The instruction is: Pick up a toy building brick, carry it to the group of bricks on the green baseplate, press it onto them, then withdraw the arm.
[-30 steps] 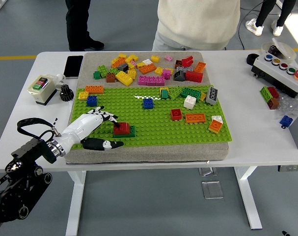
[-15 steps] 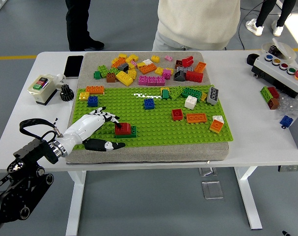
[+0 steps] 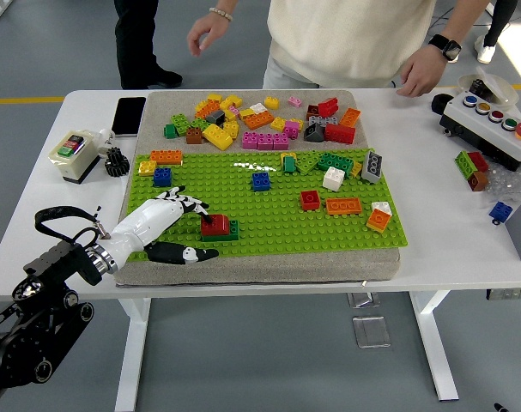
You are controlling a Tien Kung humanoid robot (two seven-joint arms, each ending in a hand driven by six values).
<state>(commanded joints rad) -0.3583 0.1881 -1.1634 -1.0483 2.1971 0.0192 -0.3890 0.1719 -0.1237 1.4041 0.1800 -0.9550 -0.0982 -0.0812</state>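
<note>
Since half a second ago, two hands of the person have come into view at the far side, while the robot's arm has hardly shifted. Nearest us, the left hand [image 3: 161, 225] lies on the front left part of the green baseplate [image 3: 269, 225], its white fingers [image 3: 184, 206] stretched toward the red brick [image 3: 214, 224], fingertips touching or almost touching it, the thumb lying apart along the mat's front edge; we see it gripping nothing, fingers extended rather than curled. That red brick sits on a dark green brick [image 3: 228, 231], the pair standing alone on the plate's near left. Nothing stands between the hand and this brick. To the right on the plate we see another red brick [image 3: 308, 199], an orange plate brick [image 3: 342, 206] and an orange and white one [image 3: 378, 216]; further back a blue brick [image 3: 260, 181] and a white one [image 3: 332, 178]. Beyond the plate, a heap of loose bricks [image 3: 260, 124] covers the grey mat [image 3: 260, 268]. Left of the mat lie a switch box [image 3: 72, 154] and a black phone [image 3: 128, 115]; at the far right stands a button panel [image 3: 492, 120]. At the white table's [image 3: 457, 249] far edge, one hand of the person [image 3: 419, 79] rests on the tabletop, the other [image 3: 204, 33] hangs in the air.
</note>
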